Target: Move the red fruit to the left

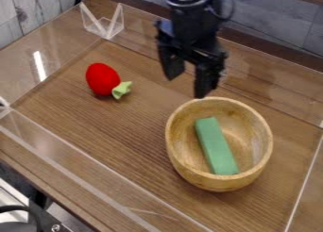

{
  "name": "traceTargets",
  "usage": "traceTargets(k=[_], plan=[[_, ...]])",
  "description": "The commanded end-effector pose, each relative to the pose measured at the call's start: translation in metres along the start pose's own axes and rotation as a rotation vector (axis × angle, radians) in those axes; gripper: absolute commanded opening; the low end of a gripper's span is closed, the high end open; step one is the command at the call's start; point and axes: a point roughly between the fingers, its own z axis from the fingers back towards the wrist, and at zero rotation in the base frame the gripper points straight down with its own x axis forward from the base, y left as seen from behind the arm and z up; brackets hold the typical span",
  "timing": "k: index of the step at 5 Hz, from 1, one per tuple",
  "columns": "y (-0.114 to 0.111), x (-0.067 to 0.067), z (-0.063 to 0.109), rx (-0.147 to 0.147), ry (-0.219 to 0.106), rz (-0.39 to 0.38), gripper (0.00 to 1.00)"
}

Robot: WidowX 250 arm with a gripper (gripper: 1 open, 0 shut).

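I have one view only, from a fixed camera set high and off to one side of the counter (89, 123); it looks down at a steep slant, so the wood grain runs diagonally from upper left to lower right; it sits fairly near, the counter filling almost the whole frame; the clear wall (25, 132) around the counter crosses my lower left corner, closest to the lens; the arm (195, 14) enters from the top edge, cut off above the wrist, so its base lies outside my view; a strip of planked wall (271, 24) shows at upper right; no second view to compare against.
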Motion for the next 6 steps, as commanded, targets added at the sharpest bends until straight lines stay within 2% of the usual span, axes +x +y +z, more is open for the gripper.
traceTargets(k=[1,2,4,6], plan=[[0.01,-0.01,0.012,0.014,-0.043,0.007,0.0],[0.009,-0.019,0.013,0.01,-0.033,0.028,1.0],[-0.013,0.012,0.007,0.02,0.0,-0.011,1.0],[-0.014,0.018,0.013,0.009,0.012,-0.028,1.0]])
